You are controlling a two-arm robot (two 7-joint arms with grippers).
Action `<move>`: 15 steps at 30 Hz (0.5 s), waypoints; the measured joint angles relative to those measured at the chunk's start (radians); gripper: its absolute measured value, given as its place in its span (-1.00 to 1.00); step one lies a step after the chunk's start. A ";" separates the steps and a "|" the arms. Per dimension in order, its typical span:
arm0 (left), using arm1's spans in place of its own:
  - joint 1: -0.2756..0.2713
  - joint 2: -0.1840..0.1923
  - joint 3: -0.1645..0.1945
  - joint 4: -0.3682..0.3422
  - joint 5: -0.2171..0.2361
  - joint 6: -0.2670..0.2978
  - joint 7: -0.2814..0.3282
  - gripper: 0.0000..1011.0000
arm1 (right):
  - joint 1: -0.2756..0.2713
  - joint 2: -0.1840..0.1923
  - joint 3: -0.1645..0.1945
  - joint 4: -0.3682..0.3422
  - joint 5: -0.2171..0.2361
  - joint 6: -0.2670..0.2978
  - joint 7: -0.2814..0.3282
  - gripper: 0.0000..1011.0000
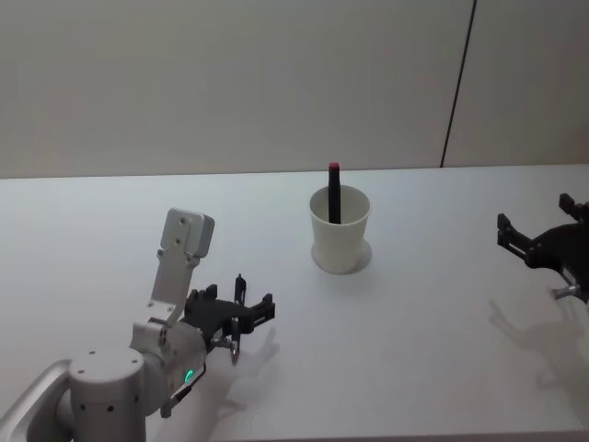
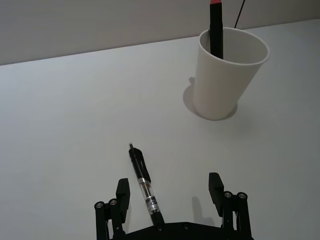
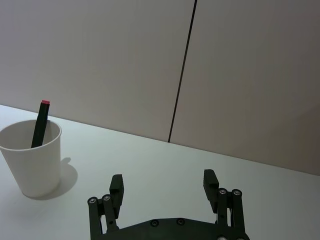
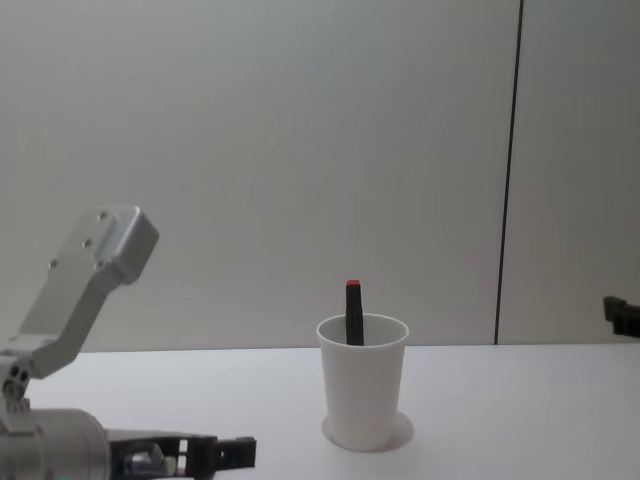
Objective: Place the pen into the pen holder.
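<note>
1. Pen [image 2: 145, 187] lies flat on the white surface [image 1: 433, 350], between the fingers of the left claw [image 2: 169, 181] and touching neither finger
2. Left claw sits low at the near left of the surface, fingers spread wide, gripping nothing
3. Pen holder [image 1: 340, 241] stands upright mid-surface, well apart from the pen; a black marker [image 1: 334, 195] with a red cap stands inside it
4. Right claw [image 3: 163, 177] hovers at the right edge, fingers apart, empty
</note>
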 joint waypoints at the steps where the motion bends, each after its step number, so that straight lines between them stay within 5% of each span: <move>1: 0.000 -0.001 0.000 0.002 -0.002 0.004 0.000 0.98 | 0.000 0.000 0.000 0.000 0.000 0.000 0.000 0.98; 15: 0.008 -0.008 0.005 0.013 -0.004 0.072 0.017 0.98 | 0.000 0.000 0.000 0.000 0.000 0.000 0.000 0.98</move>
